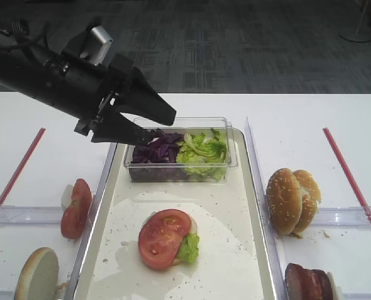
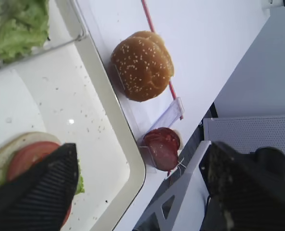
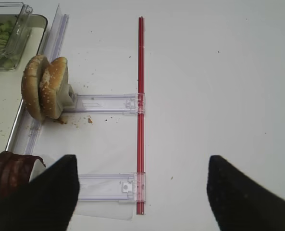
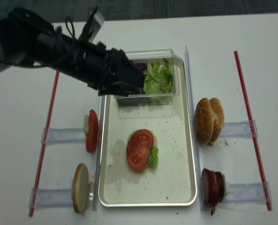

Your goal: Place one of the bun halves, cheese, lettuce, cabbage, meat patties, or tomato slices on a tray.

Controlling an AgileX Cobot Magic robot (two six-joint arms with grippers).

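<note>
Stack begun on the tray [image 1: 232, 250]: a pale bun base with lettuce [image 1: 188, 248] peeking out at its edge and a tomato slice [image 1: 164, 237] lying on top, near the middle of the tray. Judged from that, roughly the lower layers done; cabbage, patty, cheese and top bun seemingly not yet added, though no cheese spotted anywhere in these views.

Left claw [image 1: 149, 127] poised over the left end of the clear plastic box [image 1: 230, 157] at the tray's far end, jaws spread wide, tips well above the purple cabbage [image 1: 157, 149]. Nothing seen between the jaws in the left wrist view, only the tray and stack below. Likely the step in hand: a reach for cabbage, green lettuce leaves [image 1: 203, 152] filling the box's right half.

Right claw [image 3: 142, 192] parked over the bare surface [image 3: 219, 86] right of the tray, jaws apart, empty.

Spare supplies off the tray: bun halves [image 1: 291, 200] standing on edge in a clear rail to the right, meat patties [image 1: 309, 282] upright in the rail nearer the camera, more tomato slices [image 1: 76, 208] upright at the left, and one bun half [image 1: 37, 274] on edge at the near left.

Left to do: close on a pinch of cabbage, lift clear of the box wall, drop onto the tomato.
</note>
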